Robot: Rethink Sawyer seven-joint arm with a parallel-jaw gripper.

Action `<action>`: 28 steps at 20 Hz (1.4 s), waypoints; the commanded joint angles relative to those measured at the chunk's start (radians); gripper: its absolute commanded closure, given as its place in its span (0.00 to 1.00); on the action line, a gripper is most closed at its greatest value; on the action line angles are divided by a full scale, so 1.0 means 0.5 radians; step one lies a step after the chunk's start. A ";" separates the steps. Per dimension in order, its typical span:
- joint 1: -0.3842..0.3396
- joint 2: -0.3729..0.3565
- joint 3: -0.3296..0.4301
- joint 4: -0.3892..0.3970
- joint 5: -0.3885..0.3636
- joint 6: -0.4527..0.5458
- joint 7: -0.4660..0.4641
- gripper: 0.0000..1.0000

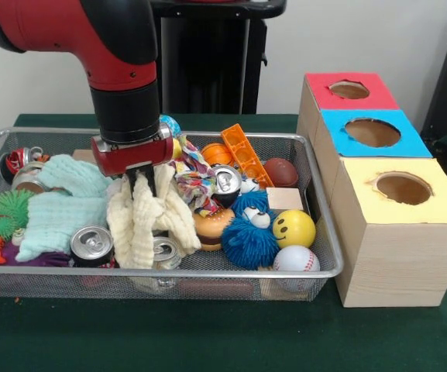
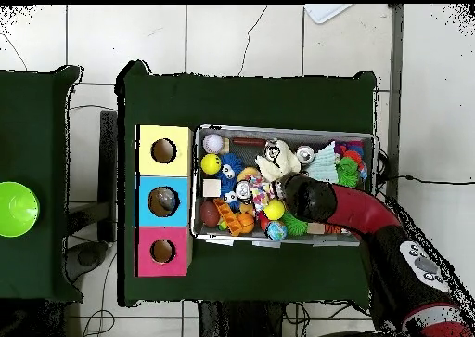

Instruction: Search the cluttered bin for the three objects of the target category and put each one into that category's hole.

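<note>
The green-covered table (image 1: 208,341) carried everything, and the red and black Sawyer arm (image 1: 91,39) came down over the left half of a wire mesh bin (image 1: 328,225) packed with clutter. To the right of the bin stood a row of three wooden boxes, each with a round hole in a coloured top: a yellow-topped box (image 1: 409,232) nearest the camera, a blue-topped box (image 1: 372,133) in the middle and a red-topped box (image 1: 349,91) farthest back. Inside the bin, a pale mint cloth (image 1: 64,205) lay at the left, and beside it a cream knitted cloth (image 1: 142,229) rose in a bunch toward the gripper (image 1: 139,184), whose dark fingers were pinched on its top fold. Around the cloths sat a blue fuzzy ball with eyes (image 1: 250,232), a yellow smiley ball (image 1: 293,228), a baseball (image 1: 296,259) at the bin's front right corner, a brown football-shaped ball (image 1: 281,172), an orange plastic piece (image 1: 246,153) and a green spiky toy (image 1: 8,208) at the far left. Drink cans lay scattered among them: one silver can top (image 1: 91,244) by the mint cloth, another (image 1: 165,252) under the cream cloth and a third (image 1: 226,182) near the middle. In the overhead view the arm (image 2: 371,217) covered part of the bin (image 2: 278,243).
</note>
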 commanded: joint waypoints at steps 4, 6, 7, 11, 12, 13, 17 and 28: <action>-0.056 0.177 0.218 0.413 0.201 0.467 0.188 1.00; -0.067 0.191 0.234 0.438 0.257 0.501 0.204 1.00; -0.066 0.194 0.237 0.451 0.279 0.512 0.213 1.00; -0.054 0.202 0.233 0.476 0.318 0.491 0.217 1.00; -0.051 0.204 0.230 0.480 0.330 0.492 0.216 1.00; -0.050 0.205 0.225 0.485 0.337 0.489 0.213 1.00; -0.040 0.201 0.216 0.506 0.373 0.493 0.214 1.00; -0.003 0.097 0.209 0.667 0.474 0.441 0.278 1.00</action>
